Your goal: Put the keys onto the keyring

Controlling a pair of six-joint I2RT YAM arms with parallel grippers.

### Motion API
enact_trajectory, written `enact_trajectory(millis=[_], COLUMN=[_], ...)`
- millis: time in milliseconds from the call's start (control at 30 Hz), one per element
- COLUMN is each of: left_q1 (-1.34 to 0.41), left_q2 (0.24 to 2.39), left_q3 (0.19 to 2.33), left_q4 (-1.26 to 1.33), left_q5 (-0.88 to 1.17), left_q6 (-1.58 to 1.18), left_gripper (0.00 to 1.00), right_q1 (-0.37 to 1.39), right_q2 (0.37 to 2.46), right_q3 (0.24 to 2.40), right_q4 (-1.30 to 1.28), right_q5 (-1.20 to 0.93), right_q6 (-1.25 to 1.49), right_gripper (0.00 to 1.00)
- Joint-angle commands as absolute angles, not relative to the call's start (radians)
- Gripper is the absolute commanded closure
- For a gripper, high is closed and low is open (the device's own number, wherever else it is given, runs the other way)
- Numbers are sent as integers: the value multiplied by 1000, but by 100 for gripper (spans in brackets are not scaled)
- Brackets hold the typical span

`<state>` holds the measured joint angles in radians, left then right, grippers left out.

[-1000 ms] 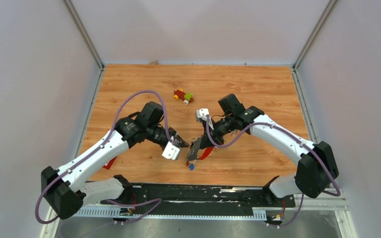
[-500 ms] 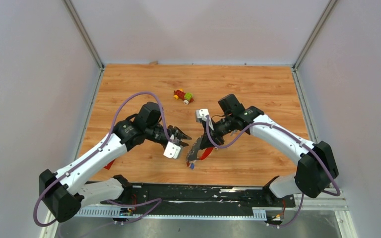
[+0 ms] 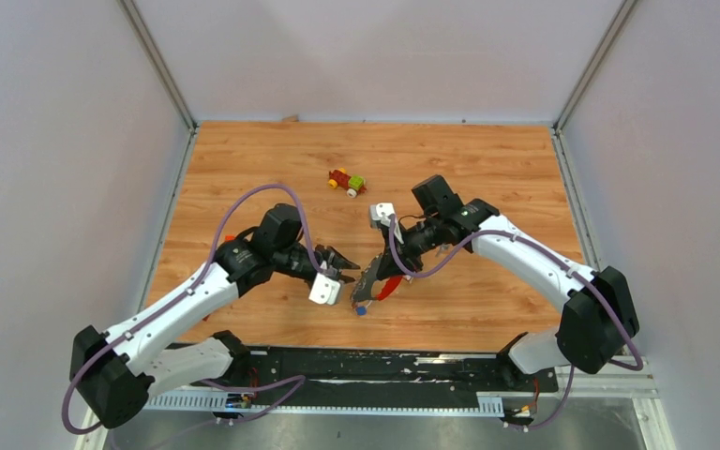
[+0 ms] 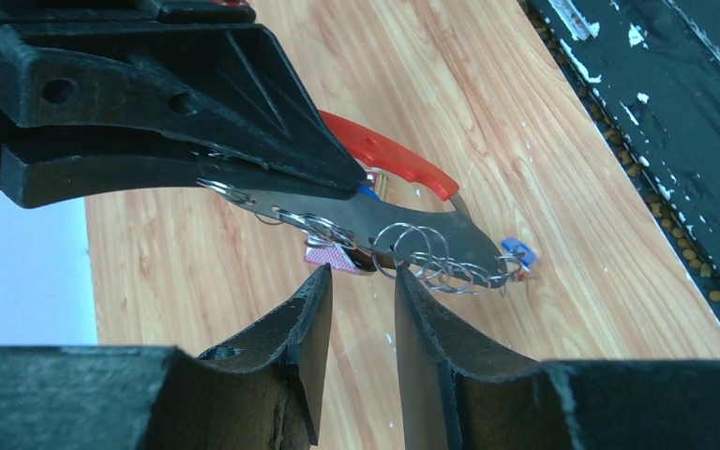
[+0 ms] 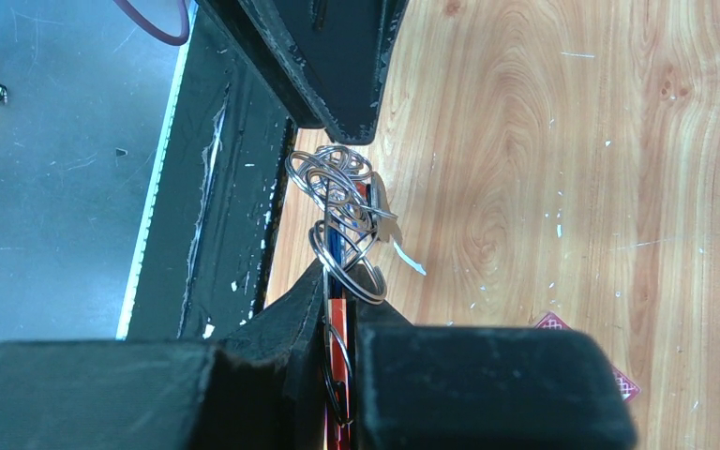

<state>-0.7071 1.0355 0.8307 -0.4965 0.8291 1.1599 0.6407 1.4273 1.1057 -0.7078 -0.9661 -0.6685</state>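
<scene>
Your left gripper (image 4: 361, 281) has its fingers slightly apart, leaving a narrow slot. Straight ahead, just beyond the tips, the keyring (image 4: 412, 225) and its tangle of wire rings bar the way. It is clamped in the right gripper (image 4: 347, 178), whose black jaws fill the space above. Under the keyring, bare wooden table (image 4: 197, 262) gives room. The toy car (image 3: 347, 182) sits far beyond both grippers, well clear.
</scene>
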Motion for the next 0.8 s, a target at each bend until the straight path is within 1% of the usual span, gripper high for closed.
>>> enact_trajectory(millis=[0, 300, 433, 767], left_q1=[-707, -708, -707, -722], left_q2=[999, 979, 975, 1013], left_q3=[820, 761, 736, 737], left_q4=[-486, -505, -515, -447], left_q5=[810, 790, 811, 852], left_q6=[1210, 1322, 1377, 1353], left_gripper=[61, 61, 56, 49], right_q1=[637, 635, 636, 635], right_q2=[1410, 1416, 1421, 1437], right_q3=[1149, 1150, 1153, 1157], right_q4=[-682, -686, -689, -697], right_q5=[-1005, -1006, -1005, -1005], right_q6=[-654, -657, -658, -666], right_gripper=[100, 100, 100, 100])
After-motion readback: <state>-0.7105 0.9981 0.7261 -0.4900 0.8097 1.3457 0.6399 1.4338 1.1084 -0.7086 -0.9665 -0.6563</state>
